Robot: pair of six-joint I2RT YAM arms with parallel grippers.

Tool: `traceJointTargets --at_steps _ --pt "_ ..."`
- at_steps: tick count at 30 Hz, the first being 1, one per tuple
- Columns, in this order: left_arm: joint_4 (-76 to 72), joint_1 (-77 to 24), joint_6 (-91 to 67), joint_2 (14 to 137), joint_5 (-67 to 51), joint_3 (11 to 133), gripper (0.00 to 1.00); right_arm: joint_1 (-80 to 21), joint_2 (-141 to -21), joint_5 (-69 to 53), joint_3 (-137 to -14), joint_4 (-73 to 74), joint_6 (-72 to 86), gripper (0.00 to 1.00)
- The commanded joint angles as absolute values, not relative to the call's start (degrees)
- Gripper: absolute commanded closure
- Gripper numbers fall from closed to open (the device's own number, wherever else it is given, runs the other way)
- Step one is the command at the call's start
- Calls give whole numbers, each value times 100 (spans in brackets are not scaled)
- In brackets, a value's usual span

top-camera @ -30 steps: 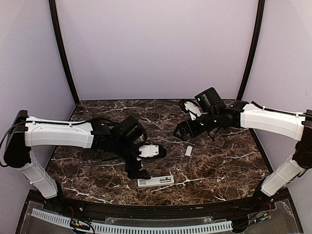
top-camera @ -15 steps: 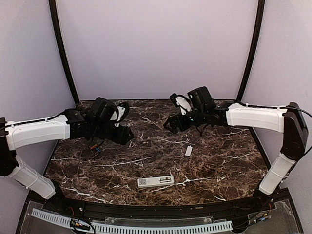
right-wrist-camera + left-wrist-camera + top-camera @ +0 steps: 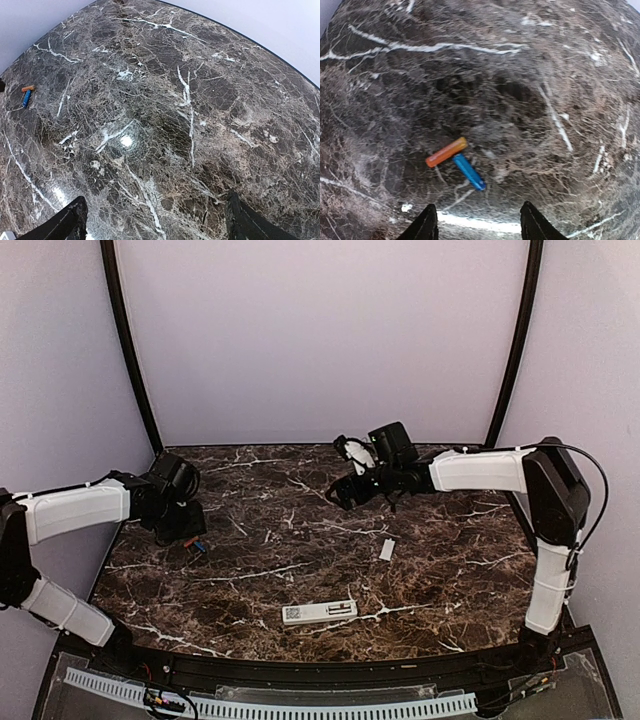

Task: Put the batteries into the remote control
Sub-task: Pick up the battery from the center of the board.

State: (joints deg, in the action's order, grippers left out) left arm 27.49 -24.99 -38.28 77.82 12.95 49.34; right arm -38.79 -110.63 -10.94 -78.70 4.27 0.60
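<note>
Fingers (image 3: 427, 227) of the left gripper (image 3: 479, 226) stand apart with nothing between them, low over the left side of the table (image 3: 450, 580). Just ahead of them the batteries (image 3: 457, 161) lie flat on the stone. One is orange, the other blue, and one end of the blue sits against or just beside the orange, making a rough V.

The right gripper (image 3: 160, 222) is spread wide and holds nothing. It hangs over bare stone toward the back of the table, well apart from the batteries.

The remote (image 3: 319, 613) lies flat near the front edge, about midway between the two arms and far from both grippers. Its back faces up, with a small label (image 3: 292, 615) at its left end; the print is too small to read, and the recess beside it is too small to judge. A small pale cover (image 3: 387, 550) lies on its own, behind and to the right of the remote.

The table is dark brown marble with white veins. Plain lilac walls (image 3: 320, 340) enclose it, with black poles (image 3: 128, 350) curving up at the back corners.
</note>
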Motion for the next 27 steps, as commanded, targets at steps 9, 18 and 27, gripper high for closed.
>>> traceJointTargets --at_steps 9,18,27 --pt "3389 -1546 -2940 8191 1108 5607 60 -3876 -10459 -1517 -7589 318 -89 8" --pt "5074 -1468 1227 9390 459 7274 43 -3876 -10179 -1659 -7370 114 -470 7" --pt "5362 -1485 444 9973 399 7975 56 -3876 -9778 -1757 -7015 144 -589 7"
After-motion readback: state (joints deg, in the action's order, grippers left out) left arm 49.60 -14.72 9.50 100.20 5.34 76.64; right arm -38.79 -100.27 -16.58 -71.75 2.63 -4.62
